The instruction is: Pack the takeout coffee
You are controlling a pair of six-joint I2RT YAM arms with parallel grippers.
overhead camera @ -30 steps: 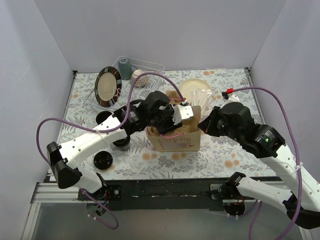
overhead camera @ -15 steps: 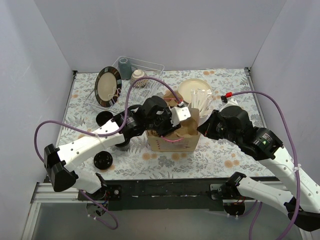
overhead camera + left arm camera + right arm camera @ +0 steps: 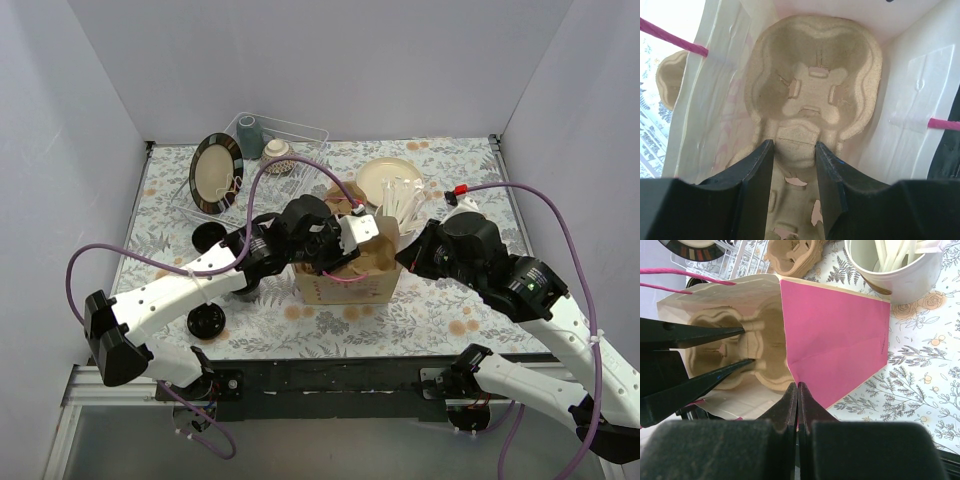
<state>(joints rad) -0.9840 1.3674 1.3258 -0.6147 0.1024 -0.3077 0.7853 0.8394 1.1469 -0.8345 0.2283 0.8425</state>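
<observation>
Left gripper has stayed put inside the bag, clamping the pulp carrier. Nearest, right gripper pinches the bag's rim tight; beyond, an open tub stands outside on the table.

Carrier near end behind left claw

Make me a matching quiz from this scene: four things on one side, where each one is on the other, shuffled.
1 cup carrier
2 white tub
3 dark plate
4 right fingers

A upright in the wire rack
B pinching the paper bag's rim
C down inside the bag
D just behind the bag

Pairs: 1-C, 2-D, 3-A, 4-B
</observation>
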